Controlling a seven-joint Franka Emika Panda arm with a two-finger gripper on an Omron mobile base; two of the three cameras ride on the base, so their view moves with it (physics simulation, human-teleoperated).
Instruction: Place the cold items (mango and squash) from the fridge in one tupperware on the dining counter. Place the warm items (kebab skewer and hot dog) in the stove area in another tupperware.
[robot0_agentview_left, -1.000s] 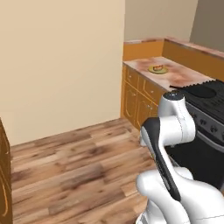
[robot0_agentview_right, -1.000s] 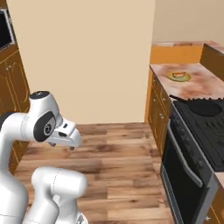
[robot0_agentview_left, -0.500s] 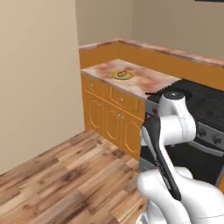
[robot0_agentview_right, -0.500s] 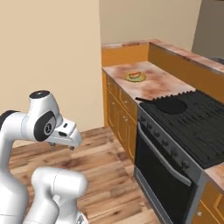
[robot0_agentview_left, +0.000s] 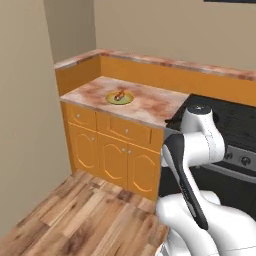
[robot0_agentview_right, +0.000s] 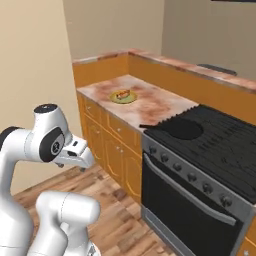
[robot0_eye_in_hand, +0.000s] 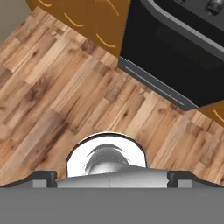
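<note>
— So, claw (robot0_agentview_right: 80, 152) tucked in close beside the white arm, hanging over the wood floor (robot0_eye_in_hand: 65, 87), pointed down. Fingers spread wide apart. Nothing seen in it.

— And further out?

— Just ahead, black oven door (robot0_eye_in_hand: 175, 57) with its long handle, under a dark stove top (robot0_agentview_right: 200, 135) with a row of knobs. Orange cabinets (robot0_agentview_left: 115, 155) right beside it, on the left.

— Food anywhere?

— Yes, up on the marbled pink counter (robot0_agentview_left: 150, 102): small yellow-green plate (robot0_agentview_left: 119, 97), near the middle, left of the stove. Reddish-brown thing lying on it, probably the hot dog (robot0_agentview_right: 123, 93), too small to swear to. Well apart from the claw.
</note>
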